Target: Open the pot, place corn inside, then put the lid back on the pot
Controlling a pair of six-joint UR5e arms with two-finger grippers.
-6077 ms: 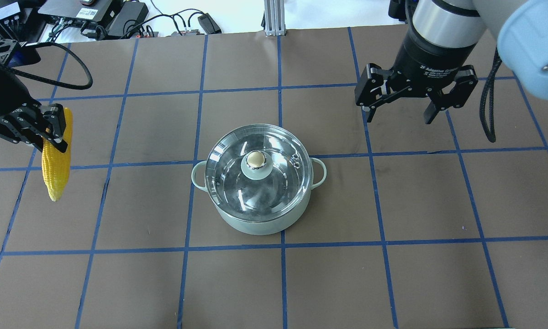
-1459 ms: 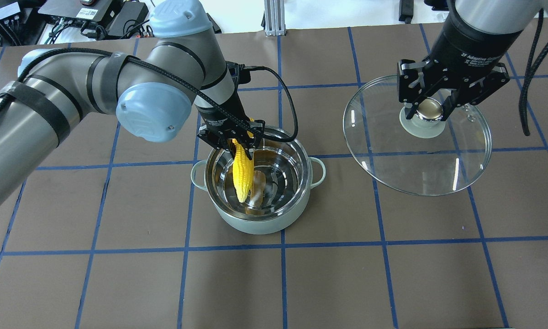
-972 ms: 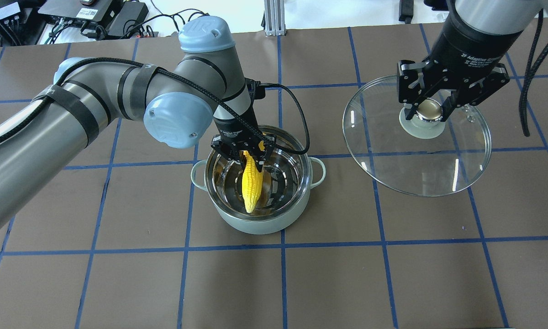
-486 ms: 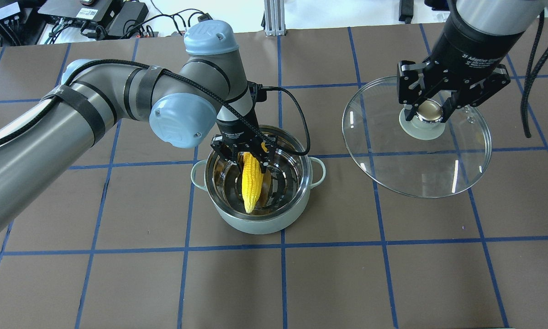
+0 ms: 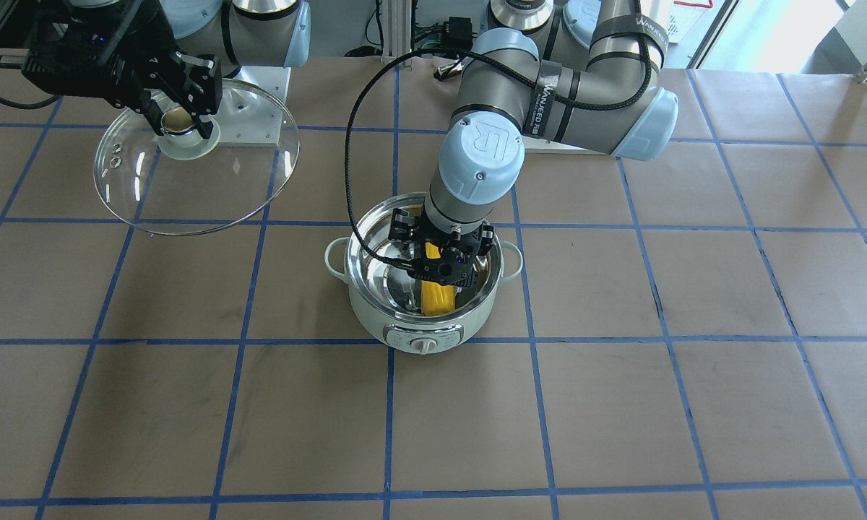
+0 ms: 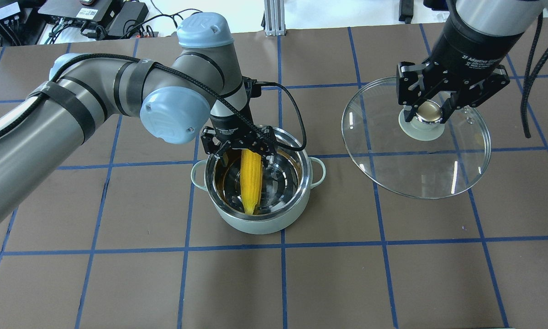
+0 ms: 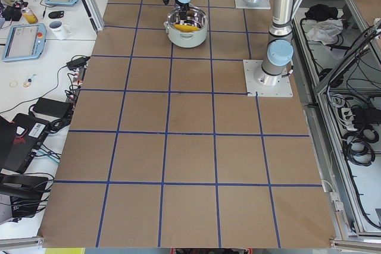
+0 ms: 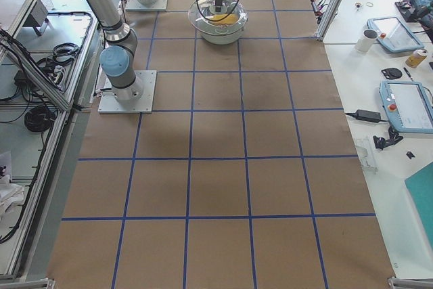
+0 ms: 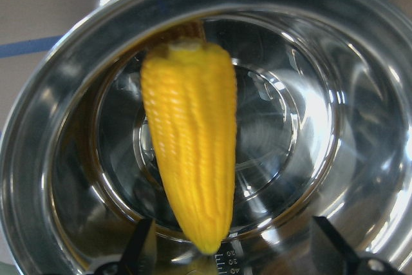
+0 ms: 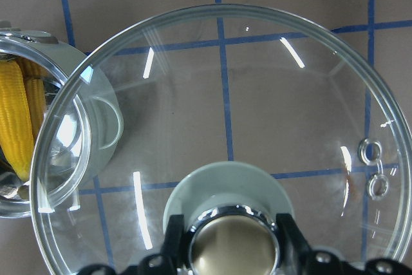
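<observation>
Just beneath our left gripper (image 6: 243,155), its fingers spread wide and touching nothing, we see the corn (image 6: 251,187) lying loose inside the uncovered pot (image 6: 255,226), while well off to its side our right gripper (image 6: 427,116) pinches the knob (image 10: 233,239) of the lid (image 6: 420,173) hanging beneath it.

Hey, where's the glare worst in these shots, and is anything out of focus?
Left wrist view: the pot's steel wall throws bright highlights and mirrors the corn; the left gripper's fingertips at the bottom edge look soft. Right wrist view: white glare streaks across the lid. Overhead view: similar streaks on the lid, corn sharp.
</observation>
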